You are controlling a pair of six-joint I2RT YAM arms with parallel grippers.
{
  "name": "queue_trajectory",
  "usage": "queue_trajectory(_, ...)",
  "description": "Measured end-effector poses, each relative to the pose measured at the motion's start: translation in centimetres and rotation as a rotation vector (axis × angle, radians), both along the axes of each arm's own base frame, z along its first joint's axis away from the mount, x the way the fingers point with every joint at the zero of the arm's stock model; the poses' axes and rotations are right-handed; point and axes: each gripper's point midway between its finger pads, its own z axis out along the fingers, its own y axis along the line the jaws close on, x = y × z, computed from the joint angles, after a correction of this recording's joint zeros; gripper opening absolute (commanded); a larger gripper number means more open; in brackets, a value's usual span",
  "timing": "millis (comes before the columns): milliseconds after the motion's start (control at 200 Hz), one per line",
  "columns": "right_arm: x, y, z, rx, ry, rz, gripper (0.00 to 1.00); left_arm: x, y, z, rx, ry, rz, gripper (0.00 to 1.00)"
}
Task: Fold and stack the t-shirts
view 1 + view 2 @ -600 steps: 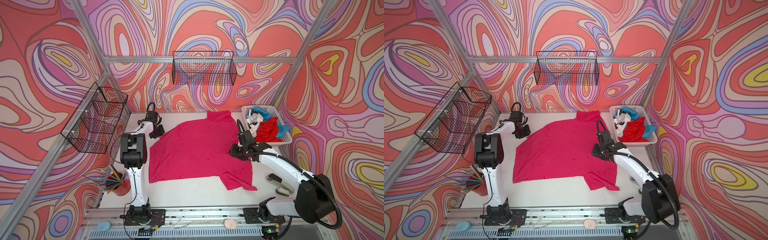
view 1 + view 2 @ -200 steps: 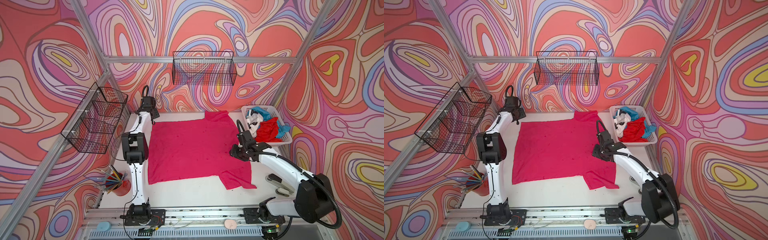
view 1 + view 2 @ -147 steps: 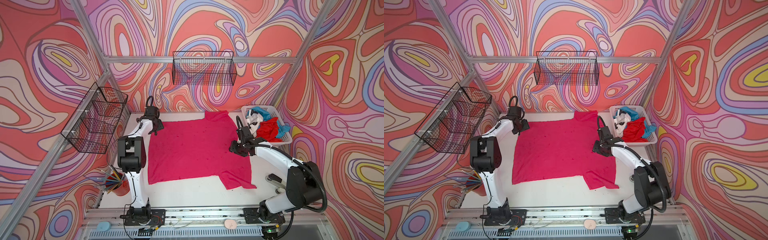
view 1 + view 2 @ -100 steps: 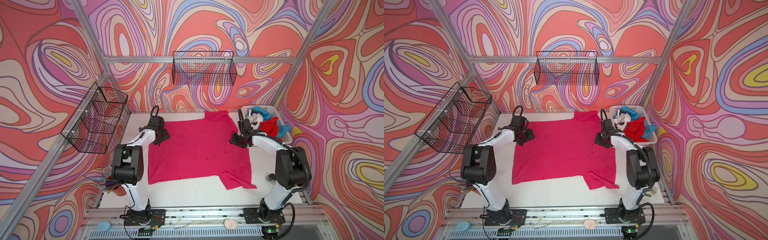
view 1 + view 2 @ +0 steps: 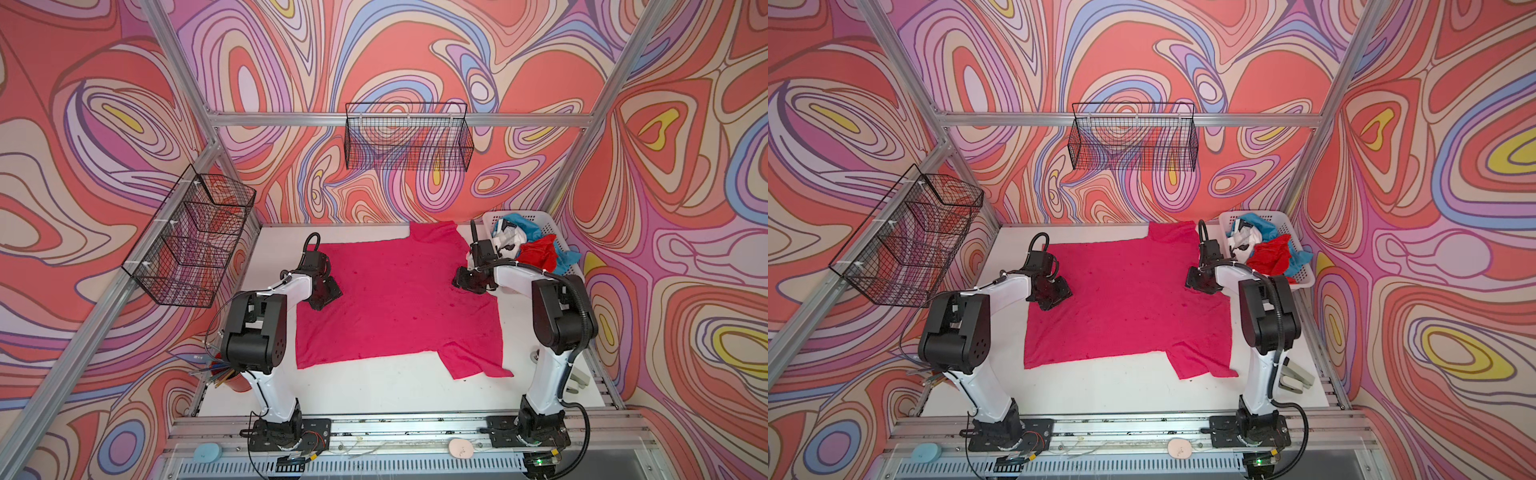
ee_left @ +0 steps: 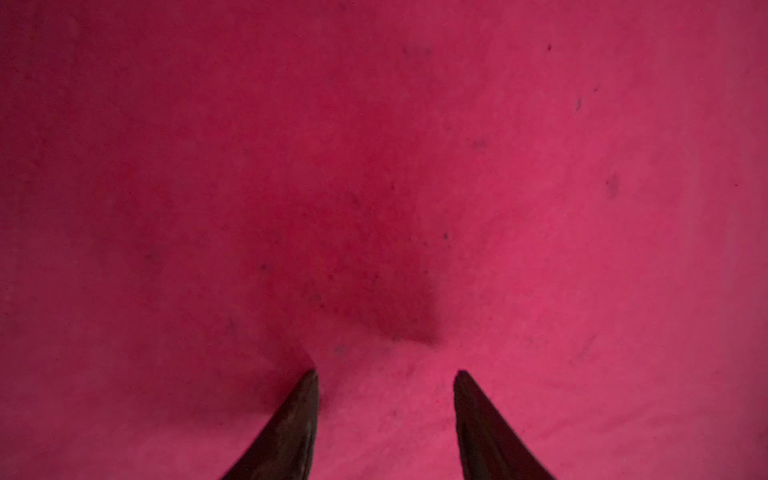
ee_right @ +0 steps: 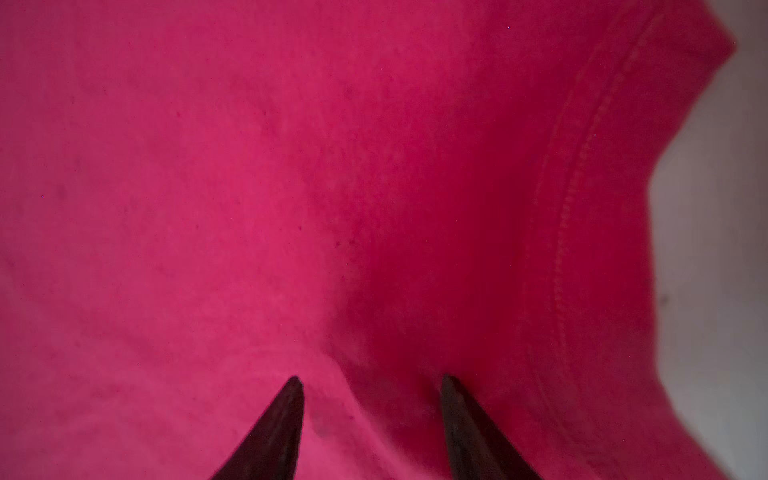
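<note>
The magenta t-shirt (image 5: 395, 299) is laid flat at frame centre on the white table (image 5: 374, 386), w/ one sleeve at upper centre and the other at lower right. The red t-shirt (image 5: 538, 253), teal t-shirt (image 5: 519, 222) and white t-shirt (image 5: 505, 241) are heaped unfolded in the white basket (image 5: 555, 226) at upper right. The left gripper (image 5: 326, 293) is set low on the shirt's left edge and the right gripper (image 5: 467, 282) on its right edge. In the wrist views both pairs of tips are seen spread apart, resting on or just above the cloth; nothing is seen pinched btwn them. A stitched curved edge (image 7: 582, 187), prob. the neckline, is seen just beside the right tips. The step is judged to be the end of spreading and the start of the 1st fold, so the task is at an early stage: no shirt is folded and no stack is begun. Next, an edge prob. has to be pinched at each side, w/ both layers caught, then lifted and carried across together so that no wrinkles are dragged in.
</note>
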Motion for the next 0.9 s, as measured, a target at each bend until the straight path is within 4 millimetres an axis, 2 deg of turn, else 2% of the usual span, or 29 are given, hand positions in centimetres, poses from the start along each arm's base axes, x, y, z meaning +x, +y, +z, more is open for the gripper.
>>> queue_trajectory(150, -4.4, 1.1, -0.1, 0.022, 0.038, 0.039, 0.56, -1.8, -0.8, -0.1, -0.031, -0.012, 0.001, 0.49)
queue_trajectory(230, -6.1, 1.3, 0.0, 0.026, 0.063, 0.053, 0.56, -2.9, -1.3, -0.2, -0.046, -0.011, 0.001, 0.49)
queue_trajectory(320, -7.1, 1.2, 0.0, 0.02, 0.104, 0.055, 0.57, -3.7, -1.7, -0.1, -0.057, -0.006, -0.004, 0.49)
queue_trajectory(396, -6.9, 0.9, 0.7, -0.006, 0.13, 0.051, 0.57, -3.9, -1.9, 0.0, -0.058, 0.003, -0.005, 0.51)
queue_trajectory(446, -5.5, 0.9, 1.8, -0.018, 0.119, 0.052, 0.57, -4.0, -1.9, 0.1, -0.057, 0.017, -0.006, 0.52)
queue_trajectory(521, -1.4, 1.2, 4.0, -0.027, 0.048, 0.054, 0.57, -3.7, -2.0, 0.5, -0.05, 0.041, -0.01, 0.54)
queue_trajectory(591, 3.2, 1.2, 5.8, -0.04, -0.042, 0.045, 0.57, -2.1, -2.3, 1.5, -0.048, 0.025, -0.018, 0.55)
queue_trajectory(646, 6.0, 1.0, 6.6, -0.05, -0.092, 0.035, 0.57, -0.2, -2.5, 2.6, -0.046, -0.005, -0.027, 0.55)
queue_trajectory(716, 9.2, 0.4, 6.5, -0.07, -0.134, 0.015, 0.57, 2.2, -2.8, 4.0, -0.043, -0.055, -0.039, 0.55)
queue_trajectory(791, 11.9, -0.3, 5.5, -0.087, -0.158, -0.006, 0.57, 4.2, -3.1, 4.9, -0.041, -0.091, -0.048, 0.55)
queue_trajectory(896, 14.5, -1.1, 3.2, -0.102, -0.156, -0.025, 0.57, 5.5, -3.4, 4.1, -0.04, -0.093, -0.055, 0.54)
